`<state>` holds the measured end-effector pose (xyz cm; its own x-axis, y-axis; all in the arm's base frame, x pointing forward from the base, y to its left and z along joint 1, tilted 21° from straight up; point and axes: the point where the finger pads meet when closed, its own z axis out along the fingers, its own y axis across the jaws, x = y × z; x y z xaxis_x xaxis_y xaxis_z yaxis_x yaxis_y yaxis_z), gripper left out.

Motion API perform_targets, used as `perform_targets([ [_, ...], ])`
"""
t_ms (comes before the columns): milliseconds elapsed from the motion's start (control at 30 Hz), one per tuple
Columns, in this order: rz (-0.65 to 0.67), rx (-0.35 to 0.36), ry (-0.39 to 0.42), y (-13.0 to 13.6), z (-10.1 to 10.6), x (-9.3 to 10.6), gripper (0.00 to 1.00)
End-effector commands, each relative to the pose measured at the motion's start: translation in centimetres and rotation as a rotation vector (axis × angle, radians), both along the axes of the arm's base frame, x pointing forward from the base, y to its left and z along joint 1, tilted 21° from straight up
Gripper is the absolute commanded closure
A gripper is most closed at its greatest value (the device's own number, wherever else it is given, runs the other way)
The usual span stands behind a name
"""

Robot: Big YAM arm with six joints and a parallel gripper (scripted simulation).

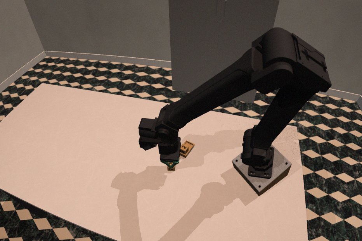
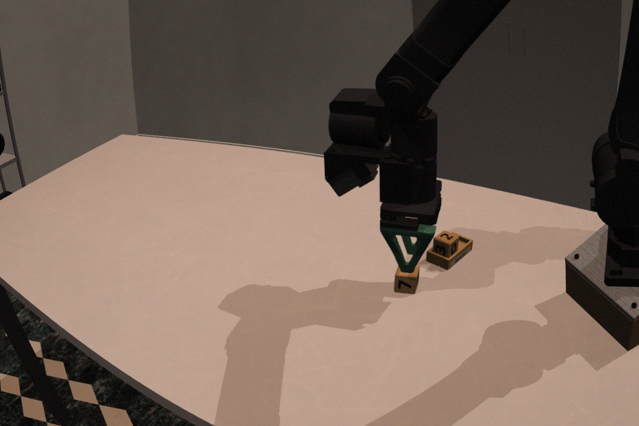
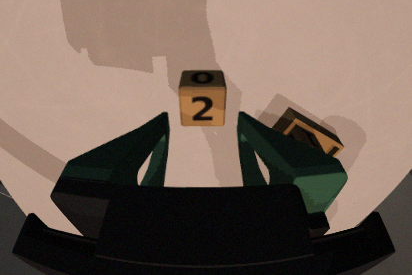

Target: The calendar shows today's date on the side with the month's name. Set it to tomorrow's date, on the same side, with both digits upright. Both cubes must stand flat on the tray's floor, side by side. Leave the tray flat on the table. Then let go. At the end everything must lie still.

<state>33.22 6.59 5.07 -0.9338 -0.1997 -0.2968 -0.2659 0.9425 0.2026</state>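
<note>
The pale desk [image 1: 73, 128] [image 2: 229, 201] [image 3: 300, 40] is stretching beneath the black arm [image 1: 215, 90] [image 2: 450, 45], whose broad shadows are falling toward the near edge; a floor [image 1: 335, 198] [image 2: 53, 371] of dark green and cream diamonds is showing around the desk, grey walls [image 1: 101, 28] [image 2: 270, 75] are rising behind its far edge, and a metal rack [image 2: 9, 125] is standing past the left edge in the exterior view; the arm's base block [image 1: 259, 186] [image 2: 629, 326] is sitting near the right edge, toward the far right corner.

The loose cube [image 1: 171, 168] [image 2: 405, 282] [image 3: 202, 107] is resting on the desk, well in from every edge; it is showing a sideways 7 in the exterior view, and a 2 and a 0 in the wrist view; the pincer [image 1: 172, 166] [image 2: 407, 270] [image 3: 203, 120] is pointing down at it, its green fingers standing apart and gripping nothing; the tray [image 1: 190, 151] [image 2: 461, 257] [image 3: 325, 140] is lying nearby, closer to the far right corner; the other cube [image 1: 184, 147] [image 2: 445, 243] is sitting in it, its 2 facing up, with 3 and 0 showing on its sides.
</note>
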Motion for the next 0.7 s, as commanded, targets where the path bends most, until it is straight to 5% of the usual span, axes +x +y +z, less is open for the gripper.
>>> perform_targets([
  [0, 0.005, 0.001, -0.007, 0.6, 0.2, 0.6, 0.55],
  [667, 0.005, 0.002, -0.029, 0.7, 1.2, 1.9, 0.55],
])
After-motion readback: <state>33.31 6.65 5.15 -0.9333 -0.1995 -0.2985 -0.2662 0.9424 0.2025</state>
